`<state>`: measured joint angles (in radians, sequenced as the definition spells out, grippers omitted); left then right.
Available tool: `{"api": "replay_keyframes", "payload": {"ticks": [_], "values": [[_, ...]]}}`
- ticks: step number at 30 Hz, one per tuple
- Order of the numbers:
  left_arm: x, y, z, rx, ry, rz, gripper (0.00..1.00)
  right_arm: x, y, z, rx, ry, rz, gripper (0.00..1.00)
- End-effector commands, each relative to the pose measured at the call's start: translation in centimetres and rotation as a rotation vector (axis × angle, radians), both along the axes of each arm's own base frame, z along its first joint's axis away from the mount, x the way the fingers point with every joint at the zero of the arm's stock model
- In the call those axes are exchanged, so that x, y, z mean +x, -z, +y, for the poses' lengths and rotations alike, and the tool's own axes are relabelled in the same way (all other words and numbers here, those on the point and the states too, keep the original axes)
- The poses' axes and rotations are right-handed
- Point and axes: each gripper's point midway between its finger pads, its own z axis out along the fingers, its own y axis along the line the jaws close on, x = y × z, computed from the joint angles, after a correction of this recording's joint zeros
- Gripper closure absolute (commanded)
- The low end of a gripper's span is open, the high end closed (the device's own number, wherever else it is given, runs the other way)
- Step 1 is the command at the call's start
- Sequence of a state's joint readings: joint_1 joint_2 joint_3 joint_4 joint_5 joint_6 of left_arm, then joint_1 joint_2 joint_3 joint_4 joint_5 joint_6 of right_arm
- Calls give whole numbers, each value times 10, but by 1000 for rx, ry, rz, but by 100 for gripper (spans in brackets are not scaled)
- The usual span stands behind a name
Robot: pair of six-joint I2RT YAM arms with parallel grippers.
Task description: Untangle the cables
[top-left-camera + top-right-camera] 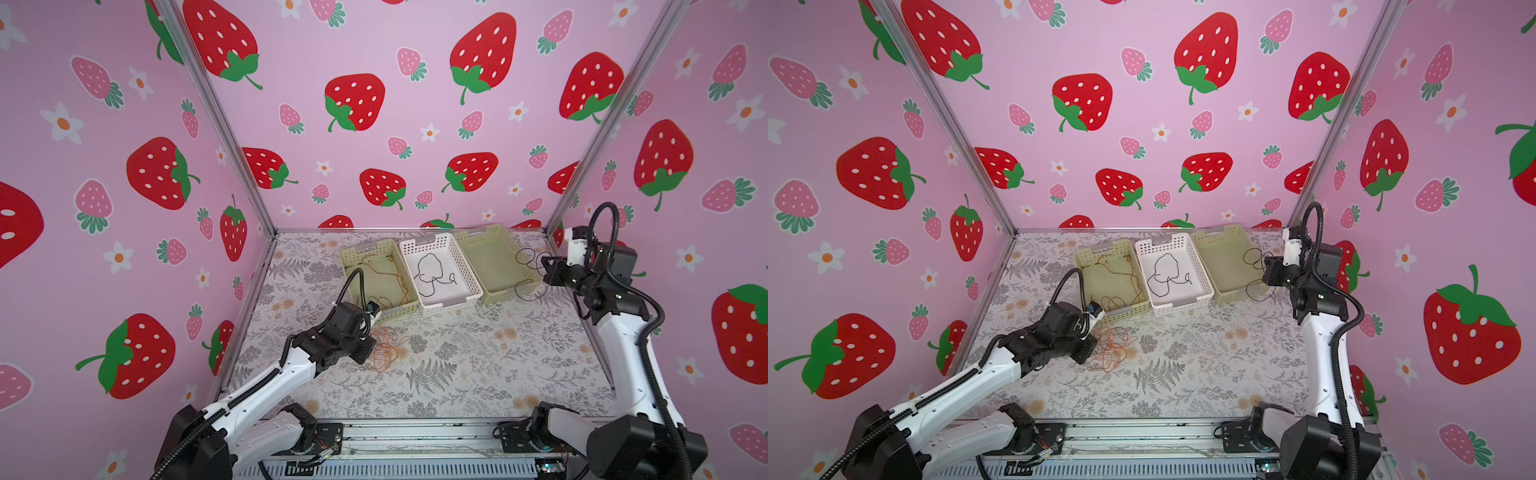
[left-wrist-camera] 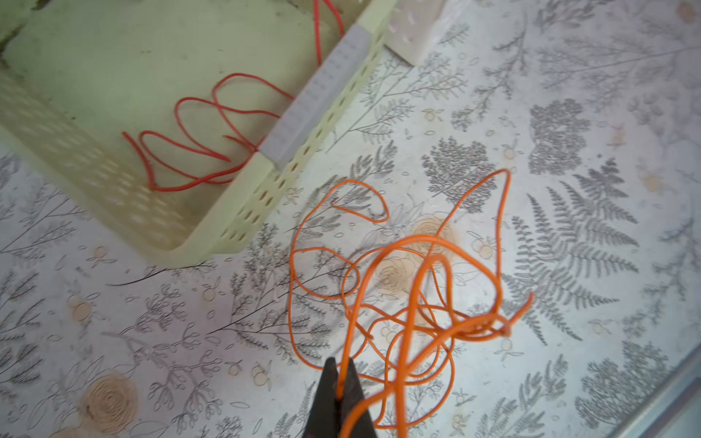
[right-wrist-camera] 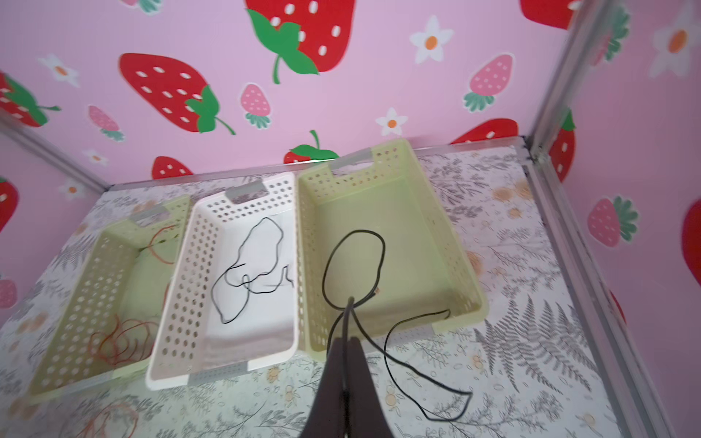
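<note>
A tangled orange cable (image 2: pixel 413 265) hangs over the floral table in front of the left green basket (image 1: pixel 399 309). My left gripper (image 2: pixel 341 366) is shut on one strand of it, and in both top views the tangle (image 1: pixel 384 349) (image 1: pixel 1113 349) sits just beyond the wrist. A brownish-orange cable (image 2: pixel 242 112) lies coiled inside that basket. A black cable (image 3: pixel 281 239) rests in the white basket (image 1: pixel 453 301). My right gripper (image 3: pixel 347 339) is shut on another black cable (image 3: pixel 384 250), which loops over the right green basket (image 3: pixel 470 292) and hangs above the table.
The three baskets stand side by side against the back wall. Strawberry-print walls and metal corner posts (image 1: pixel 582 183) close the table on three sides. A metal rail (image 1: pixel 415 432) with both arm bases runs along the front edge.
</note>
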<state>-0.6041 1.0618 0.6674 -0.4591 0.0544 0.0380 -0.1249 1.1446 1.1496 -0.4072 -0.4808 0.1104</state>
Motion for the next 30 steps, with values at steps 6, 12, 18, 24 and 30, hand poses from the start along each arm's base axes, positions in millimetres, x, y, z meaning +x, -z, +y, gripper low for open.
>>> {"api": "replay_keyframes", "payload": {"ticks": [6, 12, 18, 24, 30], "values": [[9, -15, -44, -71, 103, -42, 100, -14, -79, 89, -14, -285, -126, 100], [8, -5, -70, -72, 191, -27, 100, -3, -116, 144, -27, -413, -262, 100], [6, -2, -84, -95, 230, -11, 100, 26, -106, 186, -52, -488, -280, 100], [-5, -5, -101, -162, 301, -9, 100, 57, -72, 203, -83, -506, -253, 100], [-4, -5, -107, -163, 307, -3, 100, 80, 14, 213, -121, -524, -100, 100]]}}
